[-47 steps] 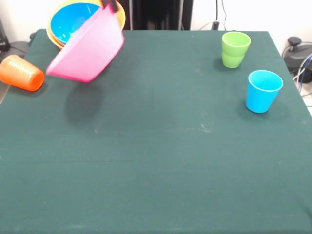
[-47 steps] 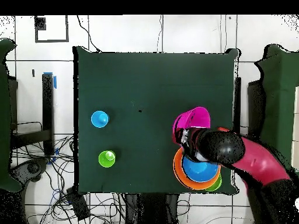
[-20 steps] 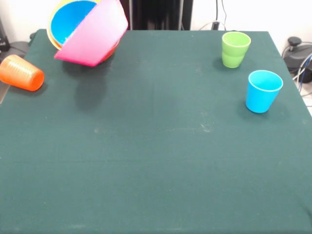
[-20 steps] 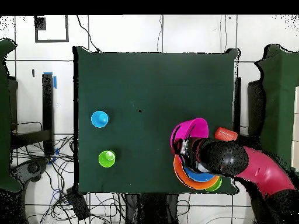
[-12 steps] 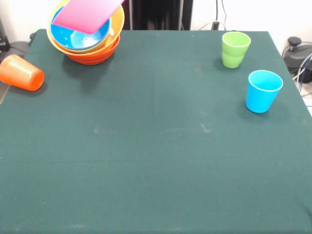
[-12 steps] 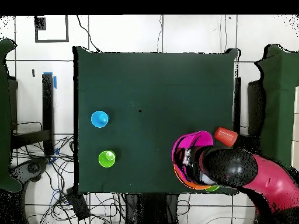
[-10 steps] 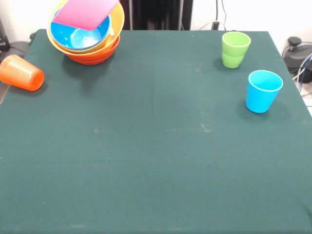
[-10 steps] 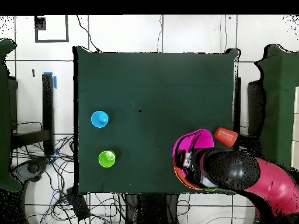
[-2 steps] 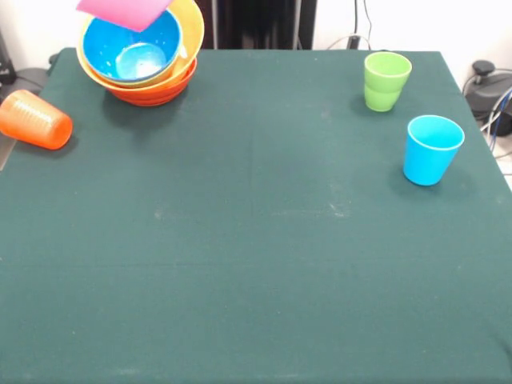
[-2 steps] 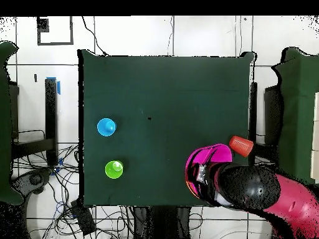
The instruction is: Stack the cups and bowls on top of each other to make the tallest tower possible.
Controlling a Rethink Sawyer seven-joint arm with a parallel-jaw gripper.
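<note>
A pile of bowls stands at the table's corner: a blue bowl (image 9: 132,44) nested in a yellow-orange bowl (image 9: 188,36), over a red-orange bowl (image 9: 152,92). Above the pile hangs the large pink bowl (image 9: 120,10), tilted and cut off by the top edge. In the overhead view my gripper (image 10: 200,172) is shut on the rim of the pink bowl (image 10: 212,157), which hides the pile. The orange cup (image 9: 34,120) lies on its side near the pile. The lime green cup (image 9: 386,80) and the light blue cup (image 9: 432,150) stand upright across the table.
The dark green table (image 9: 256,240) ends just behind the pile. My red and black arm (image 10: 274,193) reaches in over that corner, beside the orange cup (image 10: 240,145). Cables and stands lie around the table's edges.
The pink bowl has been carried from beside the pile to above it and lifted higher, so the blue bowl's inside now shows. The cups have not moved.
</note>
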